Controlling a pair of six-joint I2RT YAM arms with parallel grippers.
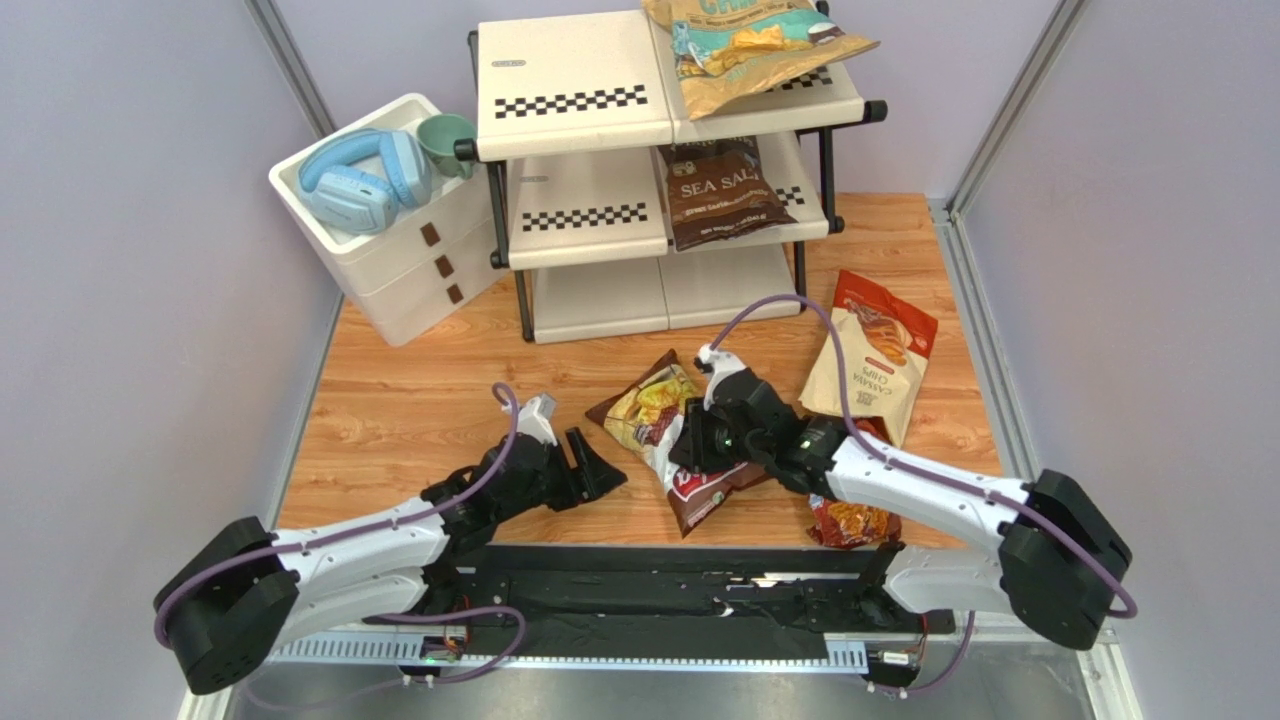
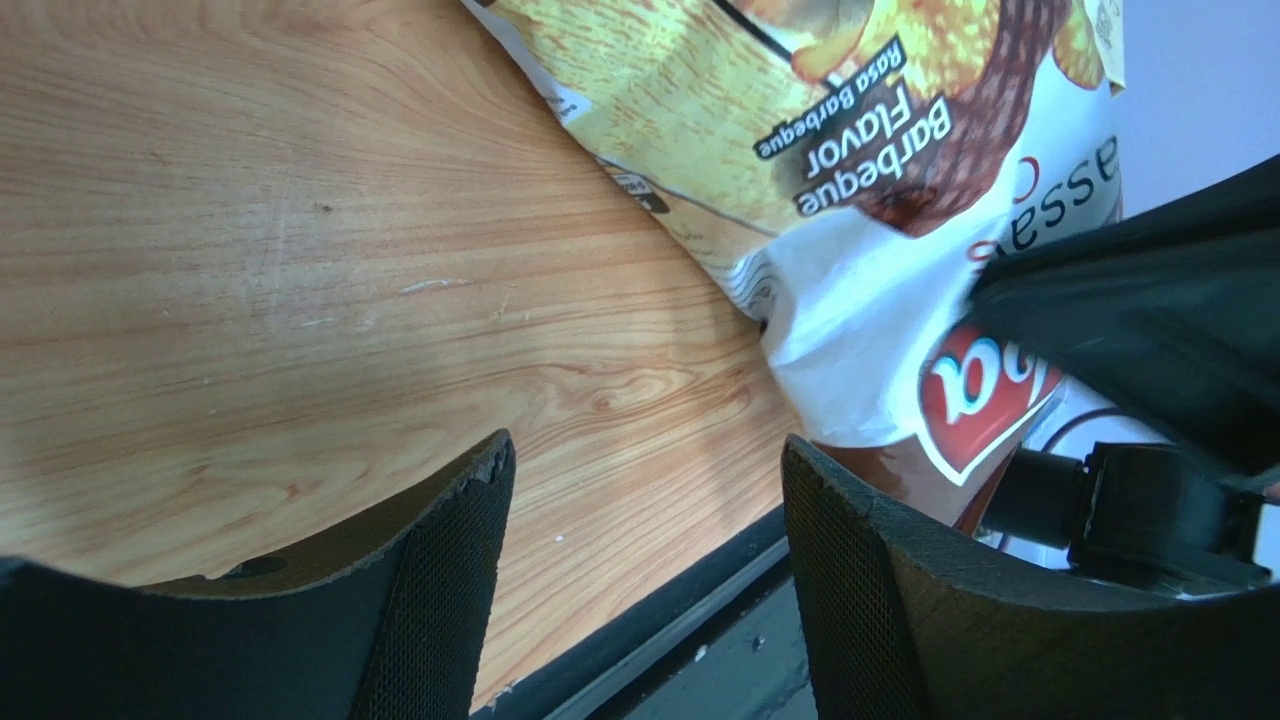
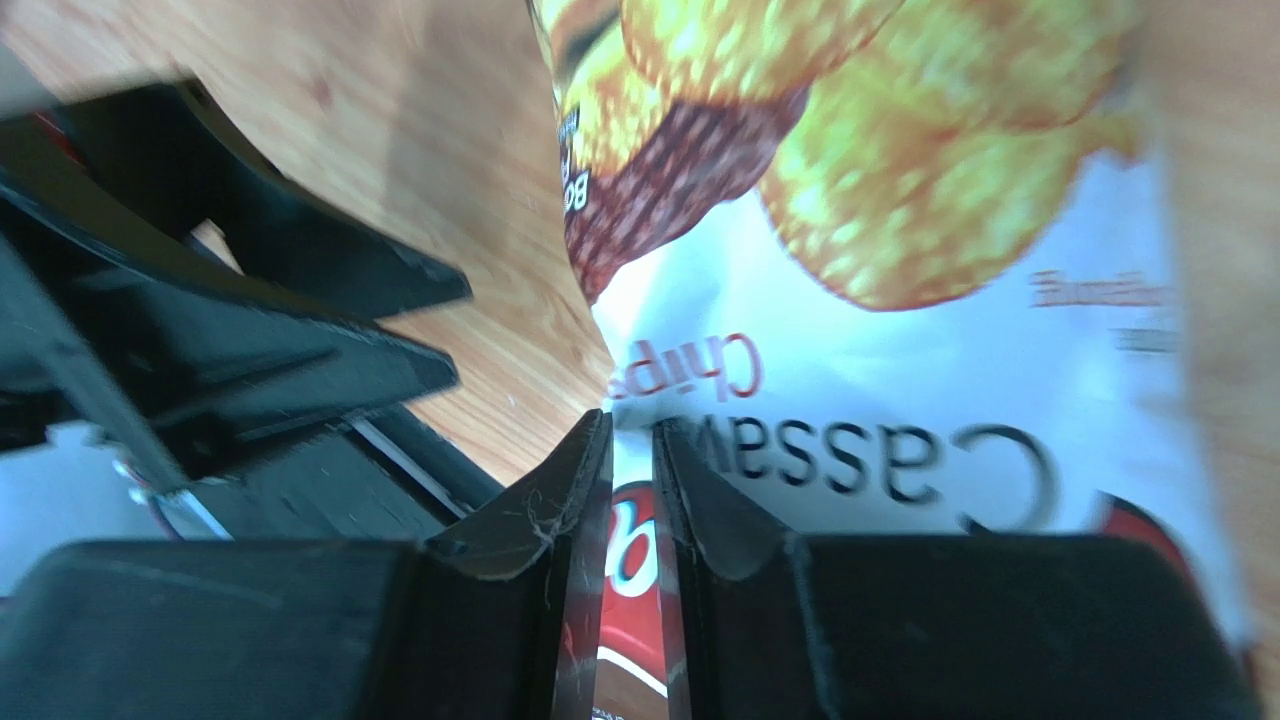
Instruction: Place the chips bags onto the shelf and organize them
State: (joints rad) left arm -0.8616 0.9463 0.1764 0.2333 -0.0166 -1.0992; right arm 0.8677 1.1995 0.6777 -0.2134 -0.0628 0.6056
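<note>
At ten o'clock on the table (image 1: 391,428), the white drawer box (image 1: 394,270) is sitting with headphones (image 1: 358,180) and a cup (image 1: 446,143) on top, and none of that is my business. Moving right, my left gripper (image 1: 594,477) is hovering low at about seven o'clock, jaws standing wide apart and holding nothing; its wrist view is showing only bare wood in the gap (image 2: 646,510). Just beside it at its three o'clock, the white-and-red cassava bag (image 1: 661,428) is lying near the table's centre, and I cannot tell whether it is resting flat or barely lifted. My right gripper (image 1: 696,443) is pinching that bag's lower edge, jaws drawn almost together with only the thin film between them (image 3: 631,480). I am judging the bag to be light, puffy, crinkly and slick, with brittle chips inside, so I am favouring the flat seam or a corner over squeezing the belly. At twelve o'clock the shelf (image 1: 564,68) is already carrying a tan-and-teal bag (image 1: 751,45) on its top tier and a Sea Salt bag (image 1: 721,188) on the middle one, both toward the right. Out at two o'clock a cream bag (image 1: 872,360) is lying on the wood, and at four o'clock a red bag (image 1: 854,522) is peeking from under my right arm; both are waiting.
</note>
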